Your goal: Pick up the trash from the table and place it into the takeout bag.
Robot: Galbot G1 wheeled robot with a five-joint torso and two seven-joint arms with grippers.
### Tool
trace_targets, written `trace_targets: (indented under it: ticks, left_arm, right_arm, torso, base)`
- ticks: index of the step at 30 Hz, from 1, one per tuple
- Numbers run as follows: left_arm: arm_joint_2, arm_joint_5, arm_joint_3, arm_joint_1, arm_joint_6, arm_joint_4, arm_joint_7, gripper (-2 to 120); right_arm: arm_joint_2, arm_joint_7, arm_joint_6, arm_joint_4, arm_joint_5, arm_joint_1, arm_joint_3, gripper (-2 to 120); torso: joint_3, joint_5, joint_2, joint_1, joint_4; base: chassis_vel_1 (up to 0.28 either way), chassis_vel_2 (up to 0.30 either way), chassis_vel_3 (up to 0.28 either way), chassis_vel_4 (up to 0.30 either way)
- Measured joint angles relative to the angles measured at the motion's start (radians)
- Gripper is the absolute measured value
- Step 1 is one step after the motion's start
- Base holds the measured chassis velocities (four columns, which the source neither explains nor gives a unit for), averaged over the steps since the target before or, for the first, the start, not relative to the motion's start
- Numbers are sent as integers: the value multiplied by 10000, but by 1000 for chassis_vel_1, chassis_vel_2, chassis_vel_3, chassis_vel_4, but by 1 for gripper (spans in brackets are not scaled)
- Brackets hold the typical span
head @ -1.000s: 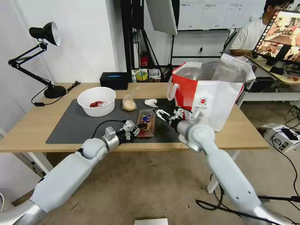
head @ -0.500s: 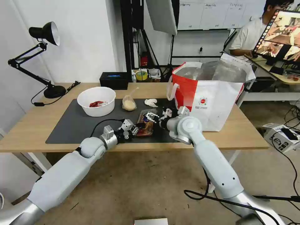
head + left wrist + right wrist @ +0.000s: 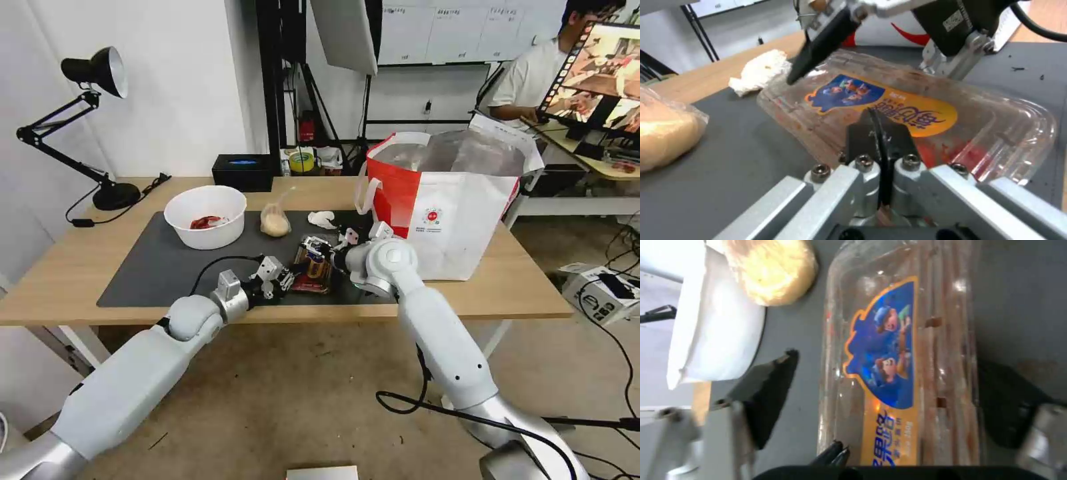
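Observation:
The clear hinged tray (image 3: 311,264) with its blue and orange label lies on the dark mat (image 3: 167,267) and is part of the trash. My left gripper (image 3: 292,272) is shut on its near rim (image 3: 878,116). My right gripper (image 3: 319,247) is open, one finger on each side of the tray (image 3: 898,366). The white bowl (image 3: 205,215) with red scraps, the knotted bag of beige food (image 3: 275,221) and the crumpled tissue (image 3: 322,218) lie farther back on the mat. The red-and-white takeout bag (image 3: 460,207) stands open at the right of the table (image 3: 67,267).
A black box (image 3: 244,171) sits at the table's back edge and a black desk lamp (image 3: 100,133) stands at the back left. Another desk with a monitor (image 3: 600,73) is behind the bag. A cardboard box (image 3: 600,290) lies on the floor at the right.
My right gripper has swung left from beside the takeout bag to over the tray. My left gripper has kept its hold on the tray's near rim, shifting slightly.

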Motion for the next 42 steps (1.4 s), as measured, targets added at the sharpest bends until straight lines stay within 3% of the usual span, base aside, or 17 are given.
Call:
trace_targets:
  ticks: [14, 15, 16, 18, 23, 33, 36, 38, 42]
  left_arm:
    - [406, -216, -536, 302, -20, -344, -35, 0]
    - [489, -232, -755, 502, -20, -453, -35, 0]
    - [489, -232, -755, 502, -20, -453, -35, 0]
    - [619, -242, -1147, 865, -37, -624, -31, 0]
    - [698, -549, -2101, 1553, -127, -1111, -76, 0]
    - [551, -1090, -4329, 3635, -303, -2210, -172, 0]
    - [337, -1070, -4890, 4284, -407, -2448, -168, 0]
    - [144, -1060, -5214, 4676, -433, -2676, -171, 0]
    - [-140, -1080, -5408, 4874, -433, -2865, -269, 0]
  right_arm:
    - [171, 375, -95, -21, 306, -25, -50, 30]
    - [170, 313, -24, -22, 264, -37, -16, 15]
    - [170, 313, -24, -22, 264, -37, -16, 15]
    - [141, -200, 198, 8, -121, -151, 57, 0]
    - [-77, -1560, 757, 395, -721, -301, 288, 0]
    - [-787, -2596, 1296, 1868, -694, -683, 771, 0]
    - [-1037, -3191, 1859, 2723, -525, -783, 1023, 0]
    - [-1262, -3440, 2879, 3530, -454, -608, 1290, 0]
    - [-1648, -3148, 3914, 3964, -999, 18, 1585, 0]
  torso:
    - [7, 5, -4, 3, 16]
    - [7, 5, -4, 3, 11]
    - [7, 5, -4, 3, 11]
    - [6, 5, -4, 3, 14]
    - [6, 4, -5, 4, 9]
    - [4, 6, -4, 4, 10]
    - [4, 4, -3, 3, 11]
    - [3, 5, -2, 1, 10]
    - [3, 4, -2, 1, 10]
  base:
    - [0, 0, 0, 0]
    - [0, 0, 0, 0]
    - [0, 0, 0, 0]
    - [0, 0, 0, 0]
    - [0, 0, 0, 0]
    - [0, 0, 0, 0]
    - [0, 0, 0, 0]
    - [0, 0, 0, 0]
    - [0, 0, 0, 0]
